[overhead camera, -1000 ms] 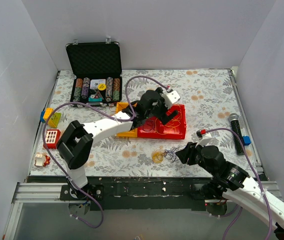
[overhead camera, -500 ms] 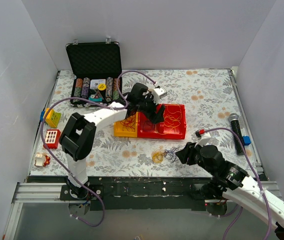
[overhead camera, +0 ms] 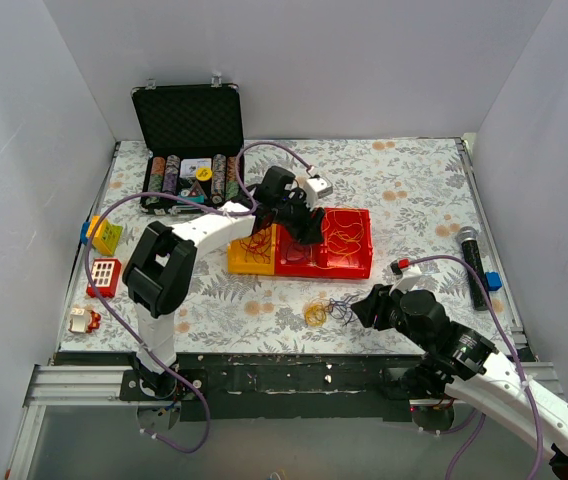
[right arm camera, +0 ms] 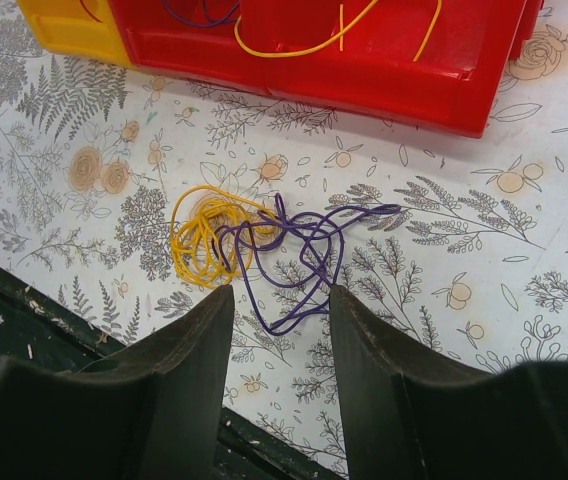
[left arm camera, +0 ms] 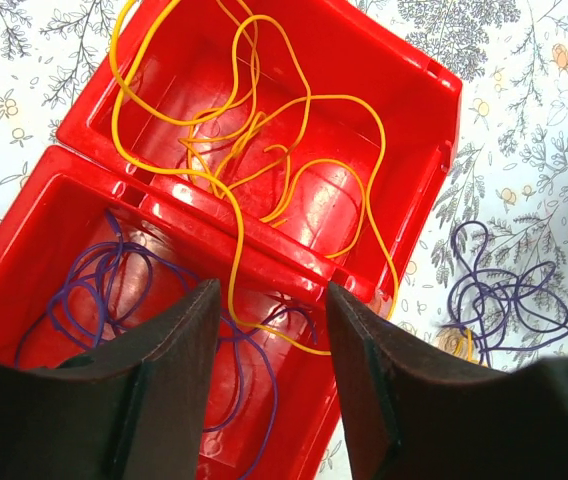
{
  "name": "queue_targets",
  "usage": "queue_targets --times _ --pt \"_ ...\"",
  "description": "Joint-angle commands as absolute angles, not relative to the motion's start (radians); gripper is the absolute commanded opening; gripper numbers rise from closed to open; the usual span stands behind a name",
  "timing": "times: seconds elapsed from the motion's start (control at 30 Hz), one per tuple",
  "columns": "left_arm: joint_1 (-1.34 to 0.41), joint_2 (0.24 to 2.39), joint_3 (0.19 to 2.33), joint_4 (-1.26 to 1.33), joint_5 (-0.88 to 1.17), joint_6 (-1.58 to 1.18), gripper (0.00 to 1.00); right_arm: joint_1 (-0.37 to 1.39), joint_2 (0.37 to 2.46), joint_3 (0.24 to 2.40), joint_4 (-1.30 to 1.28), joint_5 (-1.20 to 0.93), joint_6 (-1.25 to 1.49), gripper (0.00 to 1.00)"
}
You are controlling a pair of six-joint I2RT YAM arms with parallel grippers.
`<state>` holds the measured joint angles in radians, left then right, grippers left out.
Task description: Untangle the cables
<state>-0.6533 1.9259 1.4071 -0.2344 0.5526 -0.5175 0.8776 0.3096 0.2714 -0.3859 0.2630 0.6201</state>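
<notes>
A tangle of cables lies on the table near the front edge, a yellow coil (right arm camera: 202, 240) knotted with purple loops (right arm camera: 304, 250), also seen as the small tangle (overhead camera: 326, 312). My right gripper (right arm camera: 279, 300) hovers open just to the right of it, touching nothing. A red bin (left arm camera: 404, 90) holds a loose yellow cable (left arm camera: 264, 150) in one compartment and a purple cable (left arm camera: 104, 290) in the other. My left gripper (left arm camera: 272, 300) hangs over the purple compartment, jaws partly apart with nothing pinched. The yellow cable crosses the divider below the gap.
A yellow bin (overhead camera: 249, 252) with a reddish cable adjoins the red bin (overhead camera: 349, 262). An open black case of poker chips (overhead camera: 189, 150) stands at the back left. Toy blocks (overhead camera: 104, 272) lie at the left edge, a microphone (overhead camera: 474, 262) at the right.
My left arm has swung left across the red bin and its jaws have narrowed. The right arm and the tangle on the table have not moved.
</notes>
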Motion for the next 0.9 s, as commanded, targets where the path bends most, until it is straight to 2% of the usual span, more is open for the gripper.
queue_targets --times 0.0,0.23,0.3,0.37,0.47,0.63,0.87 --pt "-0.644 1.914 1.425 -0.232 0.592 -0.474 0.45 0.881 0.311 0.313 -0.328 0.275 0.601 0.52" --pt "-0.644 1.899 1.399 -0.226 0.604 -0.471 0.45 0.882 0.301 0.308 -0.33 0.276 0.606 0.52" --pt "-0.643 1.904 1.397 -0.225 0.601 -0.479 0.51 0.881 0.298 0.307 -0.327 0.273 0.606 0.52" --pt "-0.644 1.91 1.399 -0.226 0.606 -0.479 0.6 0.881 0.305 0.308 -0.327 0.273 0.604 0.52" --pt "-0.644 1.916 1.402 -0.224 0.609 -0.472 0.63 0.881 0.31 0.313 -0.327 0.27 0.604 0.52" --pt "-0.643 1.933 1.431 -0.239 0.607 -0.483 0.54 0.881 0.307 0.311 -0.327 0.27 0.603 0.52" --pt "-0.644 1.947 1.44 -0.267 0.62 -0.495 0.52 0.881 0.304 0.307 -0.324 0.268 0.603 0.52"
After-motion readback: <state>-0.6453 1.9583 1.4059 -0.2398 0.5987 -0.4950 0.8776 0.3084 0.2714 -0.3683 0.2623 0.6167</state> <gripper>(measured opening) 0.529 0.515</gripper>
